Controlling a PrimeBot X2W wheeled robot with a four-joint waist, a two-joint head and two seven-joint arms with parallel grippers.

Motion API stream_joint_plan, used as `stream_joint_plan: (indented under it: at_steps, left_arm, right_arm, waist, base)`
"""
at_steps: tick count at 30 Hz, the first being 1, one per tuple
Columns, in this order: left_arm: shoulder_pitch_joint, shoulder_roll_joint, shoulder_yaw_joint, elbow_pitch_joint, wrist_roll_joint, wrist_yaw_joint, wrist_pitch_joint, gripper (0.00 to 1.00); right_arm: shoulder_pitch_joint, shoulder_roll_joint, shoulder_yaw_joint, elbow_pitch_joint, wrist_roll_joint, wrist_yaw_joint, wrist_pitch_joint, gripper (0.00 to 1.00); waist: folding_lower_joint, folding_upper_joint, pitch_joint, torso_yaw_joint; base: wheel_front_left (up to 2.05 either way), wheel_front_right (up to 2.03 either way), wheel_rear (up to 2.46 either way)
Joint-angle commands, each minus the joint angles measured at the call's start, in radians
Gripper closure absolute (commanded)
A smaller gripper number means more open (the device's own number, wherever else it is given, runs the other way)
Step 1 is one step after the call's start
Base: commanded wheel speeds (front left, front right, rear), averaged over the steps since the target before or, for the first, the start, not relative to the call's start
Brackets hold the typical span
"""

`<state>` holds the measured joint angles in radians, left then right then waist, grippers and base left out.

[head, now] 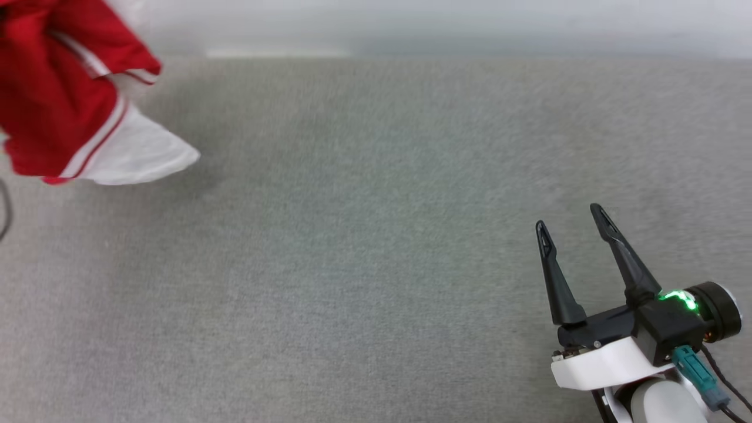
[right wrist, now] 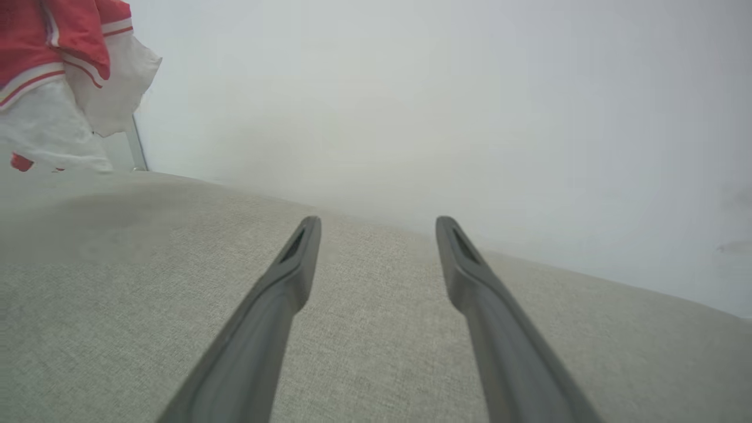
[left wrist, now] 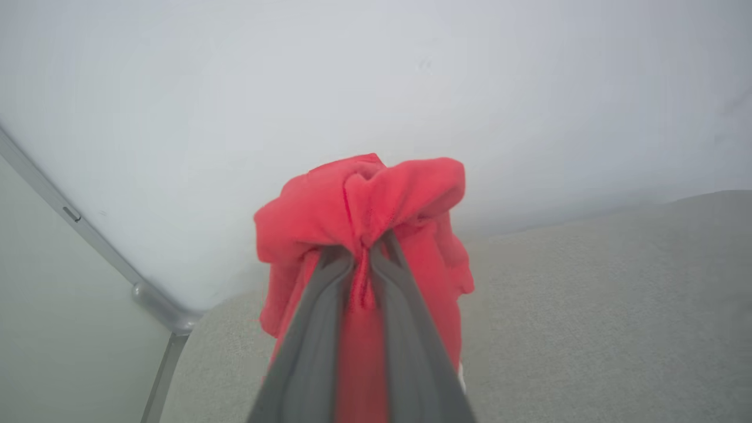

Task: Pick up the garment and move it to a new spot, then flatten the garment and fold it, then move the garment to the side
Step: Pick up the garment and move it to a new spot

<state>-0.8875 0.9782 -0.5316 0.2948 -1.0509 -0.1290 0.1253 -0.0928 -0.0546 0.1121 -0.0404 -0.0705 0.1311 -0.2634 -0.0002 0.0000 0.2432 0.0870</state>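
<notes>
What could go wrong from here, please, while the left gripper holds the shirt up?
1. The left gripper pinches just a small bunch of the shirt, so the fabric might slip free during the carry.
2. The shirt hangs crumpled with a white sleeve dangling; it may land bunched on the grey surface, making flattening harder.
3. The right gripper stands open, far off, so it probably cannot help quickly.
</notes>
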Motion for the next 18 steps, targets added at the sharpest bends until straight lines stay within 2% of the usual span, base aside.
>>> stream_joint_plan:
  at_steps: [1, 5, 11, 18]
  left_arm:
    - [-0.003, -0.019, -0.013, -0.03, 0.016, -0.001, -0.024, 1.0]
    - [-0.014, -0.06, -0.063, -0.096, 0.088, -0.001, -0.085, 1.0]
    - [0.018, -0.17, -0.165, -0.153, 0.189, -0.001, -0.175, 1.0]
    - [0.097, -0.37, -0.314, -0.148, 0.289, 0.022, -0.25, 1.0]
  right_arm:
    - [0.013, 0.005, -0.001, 0.002, 0.004, -0.001, -0.002, 0.0]
    - [0.025, 0.005, -0.004, 0.004, 0.014, -0.001, -0.002, 0.0]
    - [0.029, 0.006, -0.018, -0.006, 0.029, -0.001, -0.002, 0.0]
    - [0.034, 0.006, -0.029, -0.012, 0.048, -0.001, -0.002, 0.0]
  waist:
    - [0.0002, 0.0, -0.058, -0.041]
    - [0.0002, 0.0, -0.088, -0.073]
    - [0.0002, 0.0, -0.095, -0.14]
    - [0.0002, 0.0, -0.07, -0.217]
  base:
    - [0.0, 0.0, 0.0]
    - [0.0, 0.0, 0.0]
    - [0.0, 0.0, 0.0]
    - [0.0, 0.0, 0.0]
